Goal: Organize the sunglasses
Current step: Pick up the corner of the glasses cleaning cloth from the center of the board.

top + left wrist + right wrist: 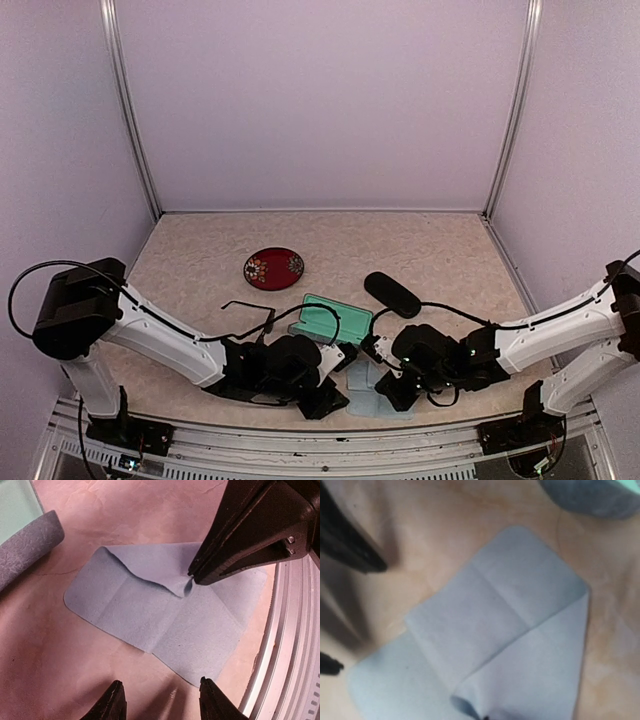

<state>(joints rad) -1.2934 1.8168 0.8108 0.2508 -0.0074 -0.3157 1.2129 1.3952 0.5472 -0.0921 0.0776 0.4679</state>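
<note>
The beige counter (pixel 450 250) is stretching beneath lilac walls (pixel 320 100). At the top view's lower centre, my right jaws are pinching a raised fold of the blue-grey cloth (pixel 150 625), and my left jaws are hanging released above it. The thin black sunglasses (pixel 250 306) are lying left of centre, beside the open case (pixel 335 320).

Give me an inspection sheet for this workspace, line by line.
Surface: table, beige and mottled.
Job's things: blue-grey cloth, open green-lined case, thin black sunglasses, partly behind the left arm; second pair not seen.
Clutter: black oval case, red round dish.
Grippers: right gripper shut on a fold of the cloth; left gripper open and empty, fingers at the cloth's edge.
Cables: black cables loop along both arms.
Surroundings: pale walls, metal corner posts.
</note>
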